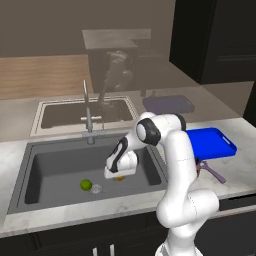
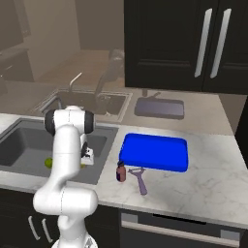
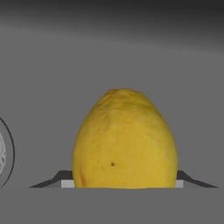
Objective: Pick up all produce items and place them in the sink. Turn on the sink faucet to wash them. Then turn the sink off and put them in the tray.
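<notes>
Down in the sink (image 1: pixel 35 165), the arm bends over at its elbow with the gripper (image 1: pixel 119 176) lowered to the basin floor, jaws closed on the lemon (image 3: pixel 125 140), while the lime (image 1: pixel 86 184) lies beside the drain (image 1: pixel 97 188) to its left.

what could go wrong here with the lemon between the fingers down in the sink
The lemon sits between the gripper fingers inside the sink, and its rounded skin could slip out on lifting if the hold is shallow. Dropped, it might roll toward the lime or the drain. The faucet stands just behind the arm, so a careless lift could clip it.
</notes>
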